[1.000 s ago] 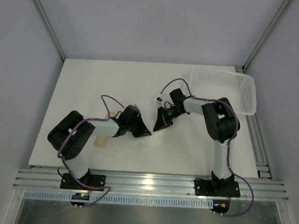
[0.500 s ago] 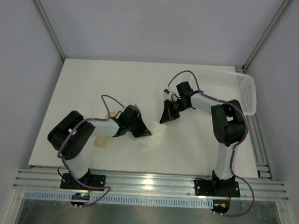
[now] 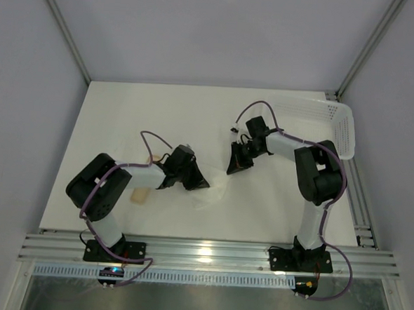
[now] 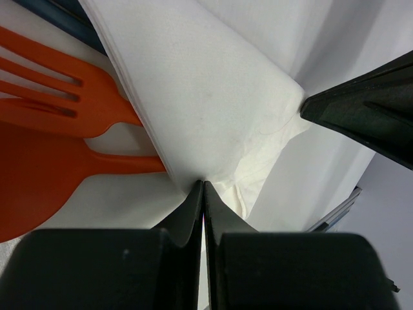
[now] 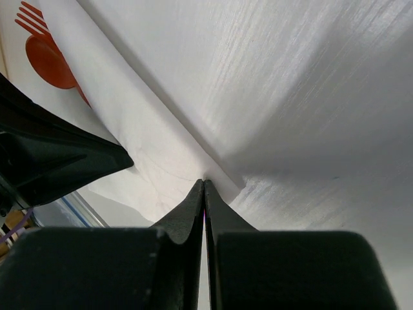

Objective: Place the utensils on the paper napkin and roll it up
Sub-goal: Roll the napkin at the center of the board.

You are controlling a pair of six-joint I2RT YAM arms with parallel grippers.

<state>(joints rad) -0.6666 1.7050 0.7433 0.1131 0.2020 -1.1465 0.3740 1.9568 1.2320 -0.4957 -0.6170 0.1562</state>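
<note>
**Rolling step in hand**

Nearest me, my left gripper (image 4: 204,184) is closed tight, tips meeting at the paper napkin (image 4: 206,103) fold; whether paper is pinched I cannot tell. The orange fork (image 4: 64,97) and spoon (image 4: 39,187) poke out from under that fold. Beyond, the right gripper (image 5: 204,182) is closed too, at the napkin's far edge. Next, I judge, calls for rolling the fold over snugly

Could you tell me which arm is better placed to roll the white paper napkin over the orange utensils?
Probably the left. Its shut fingers meet the edge of the thin white paper napkin right beside the orange plastic fork and spoon; the right arm's fingers sit at the far corner.
</note>
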